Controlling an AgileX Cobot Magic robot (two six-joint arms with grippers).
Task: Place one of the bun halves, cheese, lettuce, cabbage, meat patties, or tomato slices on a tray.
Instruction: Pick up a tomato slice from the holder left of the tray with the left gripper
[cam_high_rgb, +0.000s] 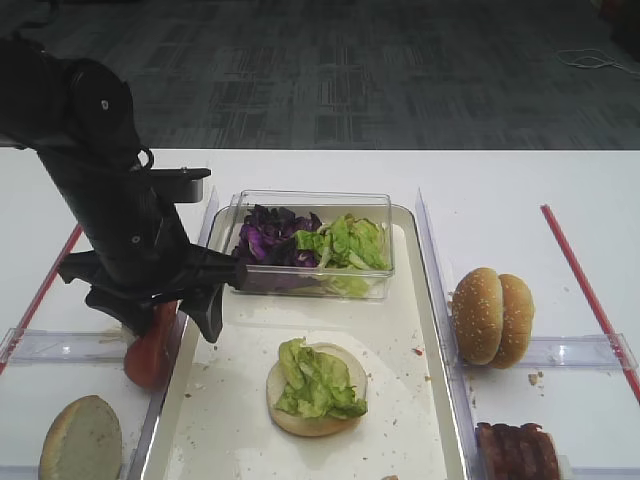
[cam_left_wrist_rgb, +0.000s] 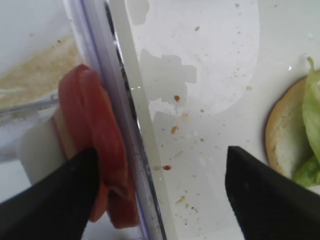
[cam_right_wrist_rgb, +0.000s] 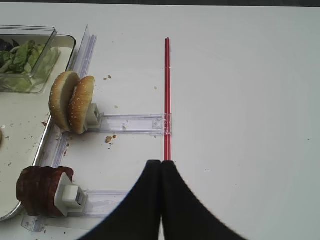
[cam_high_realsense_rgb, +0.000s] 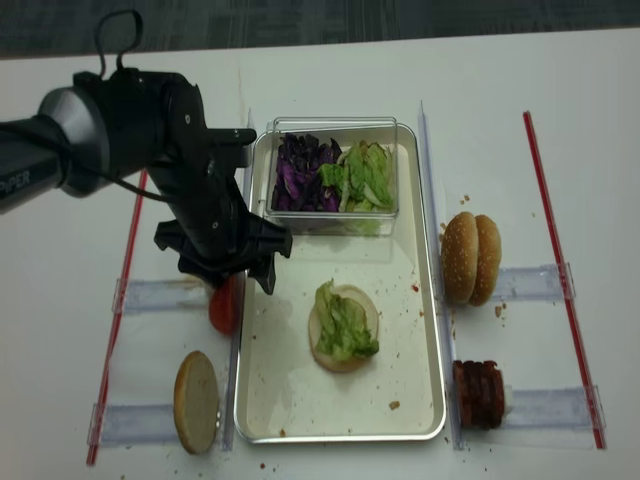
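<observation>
A: Where do the tomato slices (cam_left_wrist_rgb: 95, 150) sit?
B: They stand on edge just outside the left rim of the tray (cam_high_rgb: 420, 400), red and glossy.
A: And on the tray itself?
B: One pale bun half lies flat in the middle, cut face up, with crinkly green lettuce (cam_high_rgb: 317, 380) on top. More lettuce and purple cabbage (cam_high_rgb: 272, 236) fill the clear box at the far end.
A: The rest?
B: Seeded bun halves (cam_high_rgb: 491, 316) stand upright on the right, the meat patties (cam_high_realsense_rgb: 478, 393) nearer the front, and another bun half lies front left.

A: How is the light looking?
B: Bright, even light is falling from overhead, casting soft, faint shadows on the white table (cam_high_rgb: 520, 190).
A: Any blur?
B: The left wrist close-up is showing the tomato slices (cam_left_wrist_rgb: 97, 150) soft and smeared; glare is washing the tray (cam_left_wrist_rgb: 210, 75).
</observation>
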